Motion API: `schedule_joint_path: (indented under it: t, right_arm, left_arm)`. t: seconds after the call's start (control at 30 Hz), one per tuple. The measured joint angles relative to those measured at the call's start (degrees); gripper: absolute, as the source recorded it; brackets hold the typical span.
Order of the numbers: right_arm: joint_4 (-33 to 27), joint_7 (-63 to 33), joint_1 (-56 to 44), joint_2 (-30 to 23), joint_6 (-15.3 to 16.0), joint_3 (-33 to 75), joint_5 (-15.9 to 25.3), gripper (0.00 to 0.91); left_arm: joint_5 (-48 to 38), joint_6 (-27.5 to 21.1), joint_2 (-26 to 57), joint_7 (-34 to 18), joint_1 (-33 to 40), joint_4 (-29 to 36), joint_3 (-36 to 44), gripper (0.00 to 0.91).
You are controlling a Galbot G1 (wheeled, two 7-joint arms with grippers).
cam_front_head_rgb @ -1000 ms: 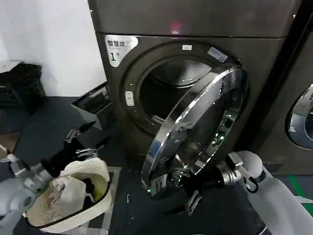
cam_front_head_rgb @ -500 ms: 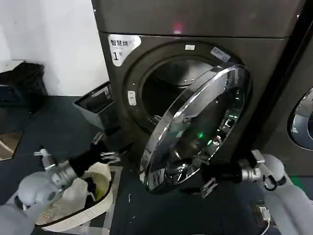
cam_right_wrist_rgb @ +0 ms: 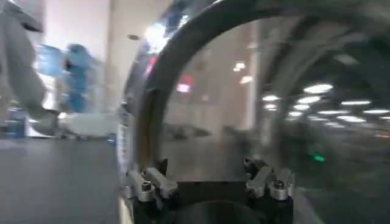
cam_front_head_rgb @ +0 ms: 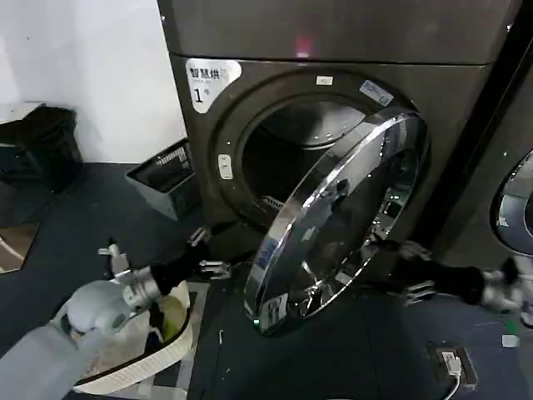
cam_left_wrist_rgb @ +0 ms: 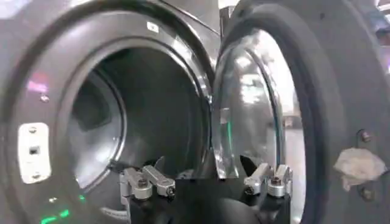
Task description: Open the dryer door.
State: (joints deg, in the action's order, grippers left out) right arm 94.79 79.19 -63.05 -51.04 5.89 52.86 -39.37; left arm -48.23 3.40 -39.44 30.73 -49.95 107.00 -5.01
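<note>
the dryer door hangs half open off the drum. the right gripper, fingers spread and empty, has pulled back from its rim; the left gripper, also spread, has risen toward the opening, likely to push wider.

The large round chrome-rimmed dryer door is standing ajar before the dark drum opening, between left gripper and right gripper

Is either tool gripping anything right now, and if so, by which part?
Nothing is held. The left tool is open near the drum opening; the right tool is open beside the round chrome-rimmed dark-glass dryer door, which stands ajar.
</note>
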Motion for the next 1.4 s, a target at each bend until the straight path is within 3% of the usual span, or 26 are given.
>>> schedule_joint_path:
  t: [0.27, 0.43, 0.63, 0.8, 0.9, 1.0, 1.13, 1.3, 1.4]
  right_arm:
    - [0.22, -7.44, -3.72, -0.55, 2.28, 13.41, 0.96, 0.907]
    - [2.44, -14.23, -5.67, -1.82, 3.23, 20.65, -0.87, 0.907]
    - [7.21, -27.53, -8.04, -2.25, 2.80, 27.97, -5.11, 0.907]
    - [10.56, -42.24, -9.48, -2.42, 6.24, 32.33, -6.47, 0.907]
    - [11.68, -50.27, -10.81, -2.94, 6.33, 34.60, -6.58, 0.907]
    - [12.64, -56.48, -12.41, -3.67, 7.80, 37.10, -5.76, 0.907]
    - [13.87, -65.78, -14.58, -3.80, 8.25, 39.83, -0.70, 0.907]
    - [14.15, -74.28, -16.53, -2.79, 11.05, 43.39, 4.85, 0.907]
    - [13.60, -77.97, -17.47, -2.51, 12.52, 45.37, 5.40, 0.907]
  left_arm:
    - [-0.51, -0.07, -1.38, 0.68, 6.79, -1.20, 7.59, 0.907]
    - [-0.09, 0.00, -3.49, 1.55, 10.37, -3.05, 11.82, 0.907]
    - [-0.38, 0.33, -4.68, 2.08, 14.25, -3.19, 16.84, 0.907]
    - [-0.54, 0.77, -5.46, 2.28, 17.49, -3.88, 20.94, 0.907]
    - [-0.49, 0.77, -6.50, 1.98, 19.73, -3.90, 23.71, 0.907]
    - [-0.16, 0.65, -8.16, 1.44, 21.89, -3.80, 26.70, 0.907]
    - [0.91, 0.50, -11.01, 0.54, 24.46, -4.90, 30.39, 0.907]
    - [0.67, 0.57, -14.78, -1.39, 27.52, -6.55, 33.90, 0.907]
    - [1.69, 0.71, -17.42, -2.96, 29.52, -8.05, 35.33, 0.907]
